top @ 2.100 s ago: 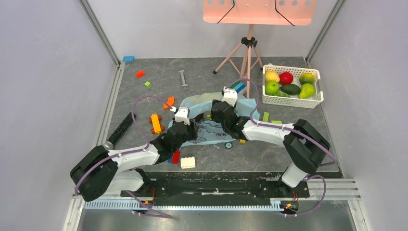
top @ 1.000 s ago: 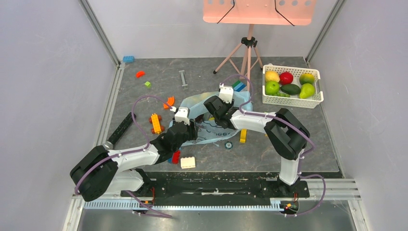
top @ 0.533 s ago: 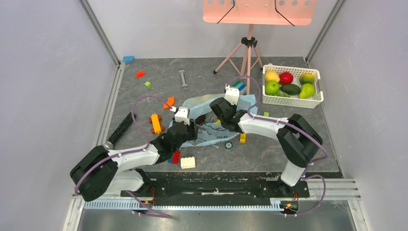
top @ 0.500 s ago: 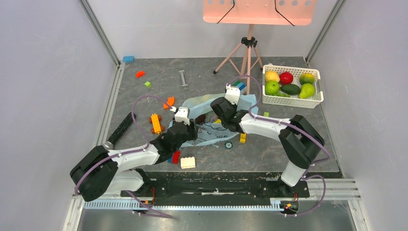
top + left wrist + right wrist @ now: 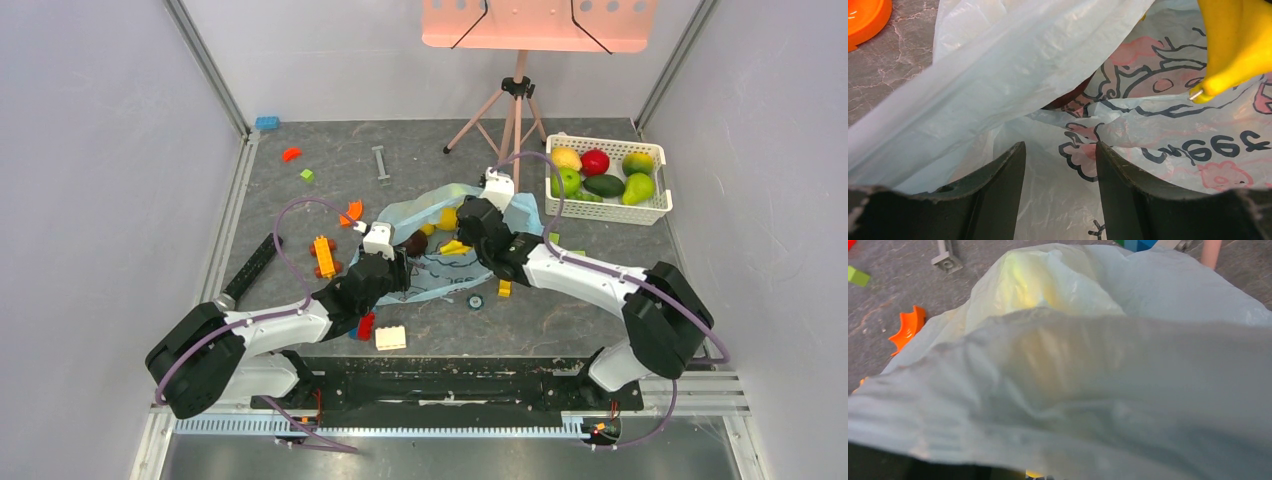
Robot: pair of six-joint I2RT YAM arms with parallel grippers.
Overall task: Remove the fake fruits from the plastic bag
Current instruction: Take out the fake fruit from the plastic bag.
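**Toy fruits lie in the open mouth of the bag, none out yet**

On the grey desk (image 5: 330,190), the left pincer (image 5: 1060,195) sits low on the near left edge of the light-blue plastic bag (image 5: 440,272). Its jaws are apart, with printed film lying between them and nothing clamped. To its right, a dark maroon fruit (image 5: 416,242) and a yellow oblong fruit (image 5: 447,218) lie close together on the bag's printed lower layer, inside the mouth.

Further right, the right pincer (image 5: 470,215) is at the far side of the bag, which stands up off the desk. Whether it is clenched on anything cannot be told.

The step in hand looks like emptying, with the bag steadied on one side and worked from the other. The next move likely calls for a higher lift at that far side.

Only the overhead view shows all three fruits and both arms. The left wrist view adds the banana's tip and a sliver of maroon under a fold. The right wrist view shows mostly film, with a yellow glow behind it.
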